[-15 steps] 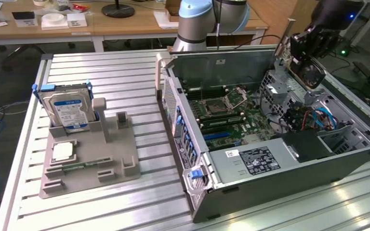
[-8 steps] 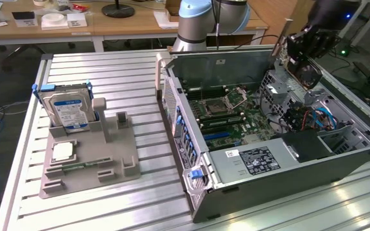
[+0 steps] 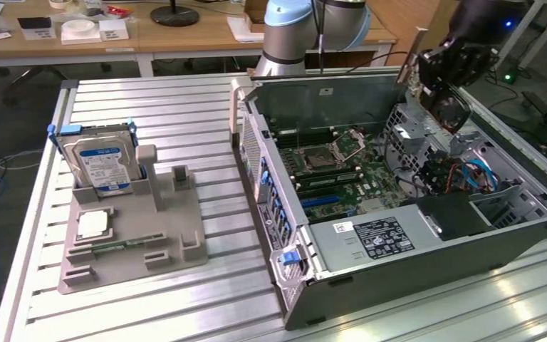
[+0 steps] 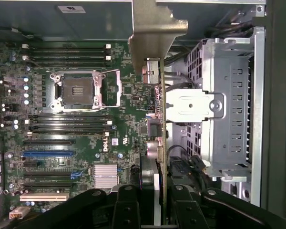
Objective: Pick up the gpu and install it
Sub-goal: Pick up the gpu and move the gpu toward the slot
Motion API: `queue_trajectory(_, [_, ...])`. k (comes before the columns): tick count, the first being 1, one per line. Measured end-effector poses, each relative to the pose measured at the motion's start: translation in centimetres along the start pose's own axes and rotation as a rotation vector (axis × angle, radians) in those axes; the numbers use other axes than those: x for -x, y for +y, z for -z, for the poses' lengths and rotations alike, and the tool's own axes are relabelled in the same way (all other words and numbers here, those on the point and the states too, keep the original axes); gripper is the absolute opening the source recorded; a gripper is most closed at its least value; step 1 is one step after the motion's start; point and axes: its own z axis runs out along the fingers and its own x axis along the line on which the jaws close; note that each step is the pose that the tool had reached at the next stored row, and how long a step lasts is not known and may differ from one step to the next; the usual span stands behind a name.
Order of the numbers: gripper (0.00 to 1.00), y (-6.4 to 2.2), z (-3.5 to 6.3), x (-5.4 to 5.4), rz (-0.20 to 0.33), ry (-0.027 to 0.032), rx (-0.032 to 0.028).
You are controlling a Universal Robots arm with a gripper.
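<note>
Fingers (image 4: 126, 205) pinching the gpu (image 4: 163, 138) edge-on, over the case (image 3: 426, 274) around 1 o'clock, exterior view. Looks light, stiff, probably fragile, so I'd grip bare board edges.

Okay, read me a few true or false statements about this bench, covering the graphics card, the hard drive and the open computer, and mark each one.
1. The tool is clamped on the gpu. True.
2. The gpu is already seated in a slot on the motherboard. False: it hangs in the tool above the board, inside the open top of the computer case.
3. The hard drive stands upright in the grey fixture, outside the case. True.
4. A cooler covers the processor socket. False: the socket is bare.
</note>
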Motion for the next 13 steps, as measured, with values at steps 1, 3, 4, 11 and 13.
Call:
queue_trajectory(1, [0.28, 0.00, 0.00, -0.2, 0.000, 0.0000, 0.0000])
queue_trajectory(3, [0.28, -0.01, 0.00, -0.4, 0.000, 0.0000, 0.0000])
queue_trajectory(4, [0.28, -0.01, 0.00, -0.6, 0.000, 0.0000, 0.0000])
queue_trajectory(11, [0.28, -0.04, 0.01, -2.0, 0.000, 0.0000, 0.0000])
queue_trajectory(13, [0.28, -0.05, 0.02, -2.3, 0.000, 0.0000, -0.0001])
